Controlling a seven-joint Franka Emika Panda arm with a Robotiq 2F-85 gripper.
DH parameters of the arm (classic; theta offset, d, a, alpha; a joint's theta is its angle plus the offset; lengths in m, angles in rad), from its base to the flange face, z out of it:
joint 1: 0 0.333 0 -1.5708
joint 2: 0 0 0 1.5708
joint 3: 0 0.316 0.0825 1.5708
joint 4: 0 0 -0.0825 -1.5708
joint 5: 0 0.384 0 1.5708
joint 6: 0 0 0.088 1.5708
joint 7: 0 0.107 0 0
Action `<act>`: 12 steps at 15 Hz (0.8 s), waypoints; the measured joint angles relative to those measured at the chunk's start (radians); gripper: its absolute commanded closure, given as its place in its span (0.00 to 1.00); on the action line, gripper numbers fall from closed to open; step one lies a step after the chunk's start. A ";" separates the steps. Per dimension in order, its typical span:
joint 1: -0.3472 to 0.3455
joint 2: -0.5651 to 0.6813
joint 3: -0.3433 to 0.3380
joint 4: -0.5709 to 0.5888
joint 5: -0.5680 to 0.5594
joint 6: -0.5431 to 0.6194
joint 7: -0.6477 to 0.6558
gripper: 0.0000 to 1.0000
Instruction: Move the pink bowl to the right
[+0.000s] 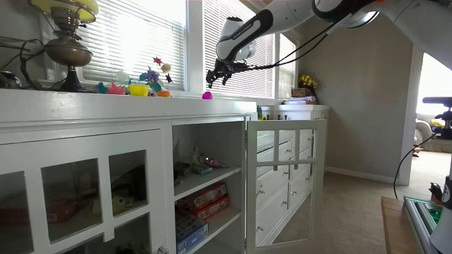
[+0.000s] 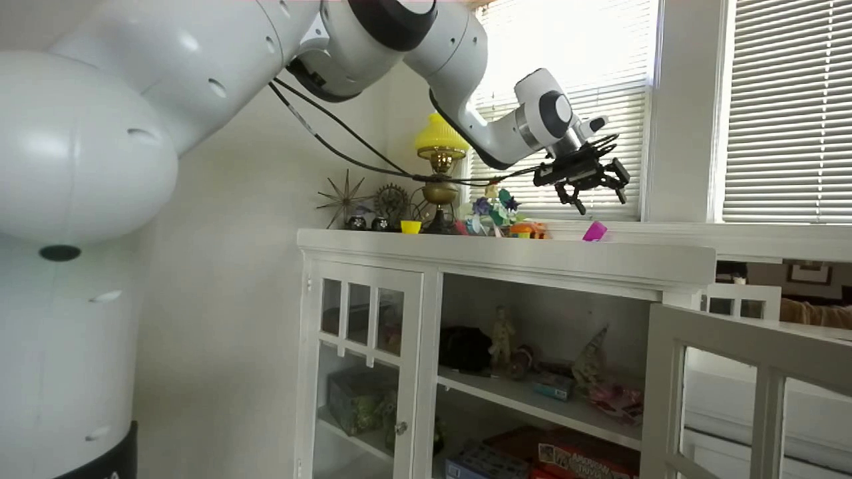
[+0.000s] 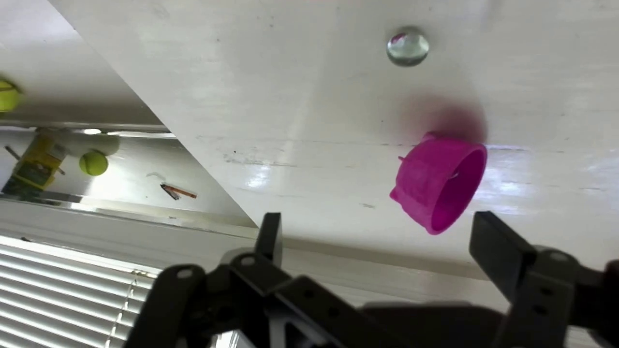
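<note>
Below the hand (image 2: 602, 203), seemingly near: pink bowl (image 3: 426, 178).

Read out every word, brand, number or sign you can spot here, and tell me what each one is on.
"FRANKA EMIKA": on the white robot arm, in an exterior view.
"AMERICAN TRIVIA": on a red box, in an exterior view.
Too small to read: any print on the large blue box or the small blue box.
Too blurred to tell: any lettering on the yellow-and-green thing.
The pink bowl shows no readable text.
</note>
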State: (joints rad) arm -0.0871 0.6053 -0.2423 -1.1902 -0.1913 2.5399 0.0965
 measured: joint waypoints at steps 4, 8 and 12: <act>0.008 0.064 -0.014 0.078 -0.010 -0.027 0.009 0.00; 0.032 0.122 -0.047 0.144 -0.010 -0.042 0.027 0.30; 0.047 0.163 -0.076 0.194 -0.010 -0.048 0.032 0.60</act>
State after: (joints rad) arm -0.0404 0.7683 -0.3187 -0.9958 -0.2018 2.4922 0.1285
